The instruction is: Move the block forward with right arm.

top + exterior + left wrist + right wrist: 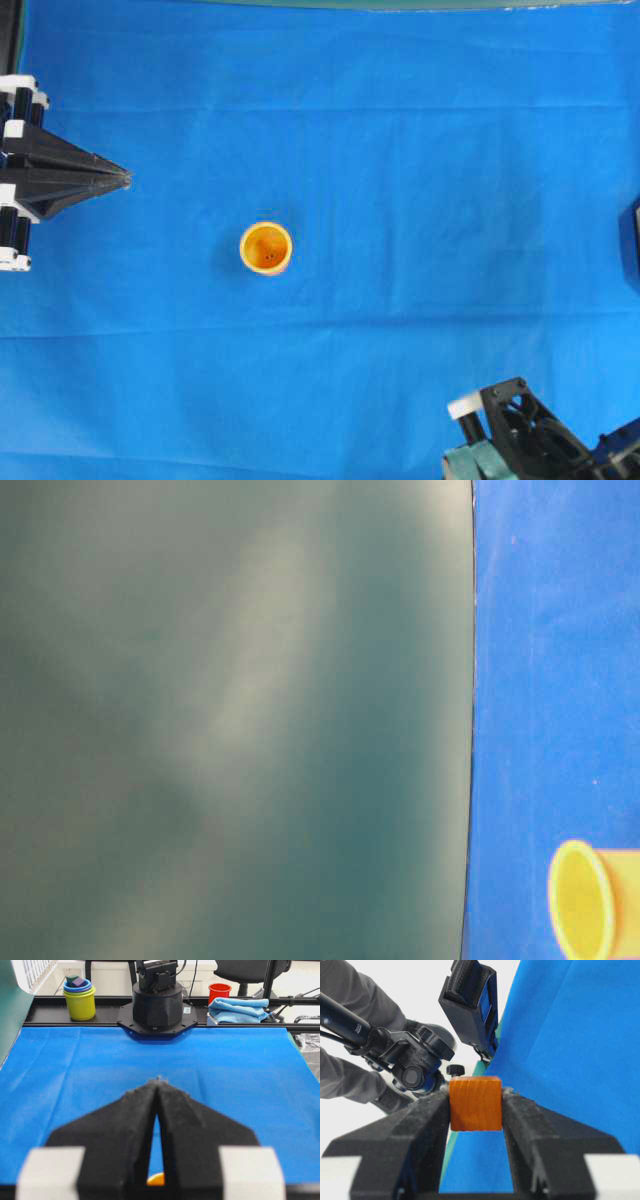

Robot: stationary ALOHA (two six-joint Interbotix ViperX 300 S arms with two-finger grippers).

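A robotics lab bench

The desk [240, 1065] wears a blue cloth, with a black robot arm base [157, 1007] bolted at its far edge. Behind stand stacked toy cups [79, 997], a red cup [219, 992], folded blue towels [239, 1009], an office chair [250, 972] and a camera tripod [415, 1062].

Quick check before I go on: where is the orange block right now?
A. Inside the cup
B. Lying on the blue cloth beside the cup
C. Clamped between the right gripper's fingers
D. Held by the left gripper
C: the right wrist view shows the block squeezed between the two fingers of the right gripper, while the left gripper is closed with nothing in it and the cup stands alone on the cloth.
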